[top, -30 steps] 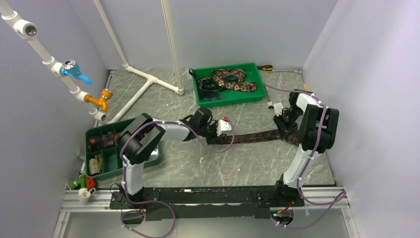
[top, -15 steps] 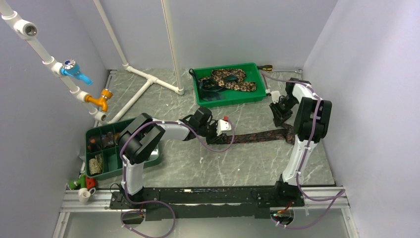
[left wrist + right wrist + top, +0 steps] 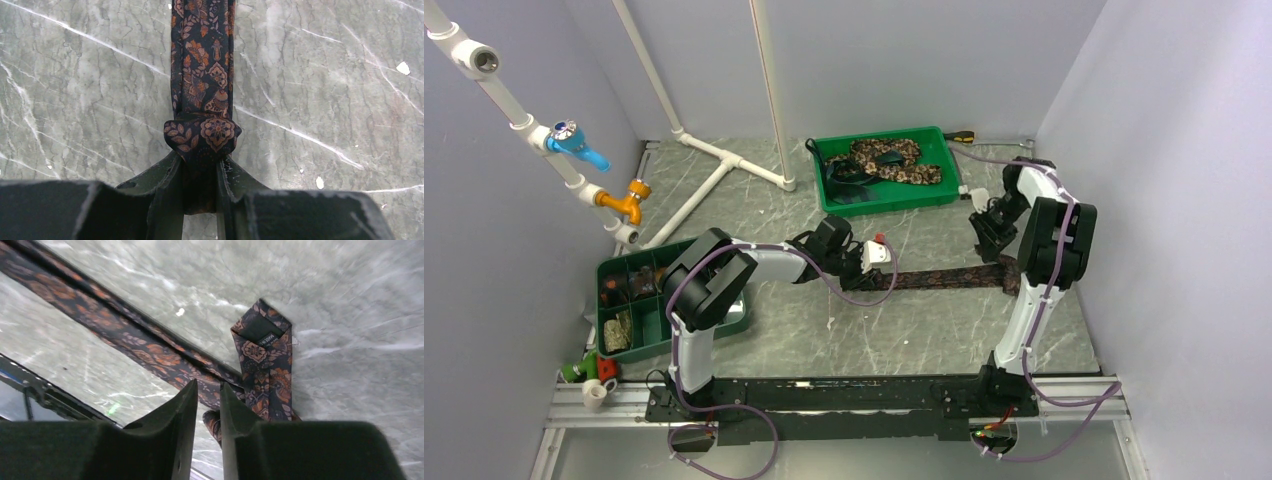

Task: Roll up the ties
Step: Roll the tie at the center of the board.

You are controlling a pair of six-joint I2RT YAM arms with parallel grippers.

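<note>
Tie (image 3: 944, 275) lies crosswise, rolled end in left pincer (image 3: 200, 167)

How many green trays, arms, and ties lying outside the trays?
Green trays: 2 (back tray, left tray)
Arms: 2 (left arm, right arm)
Ties outside the trays: 1
Total: 5

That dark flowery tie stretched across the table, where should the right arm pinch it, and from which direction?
Probably the folded-back pointed end, from straight above. The tie lies flat on the table, so only a downward pinch across its width gets the jaws around cloth, and the fold gives a thicker lip. The jaws of the left gripper clamp the other, rolled end.
</note>
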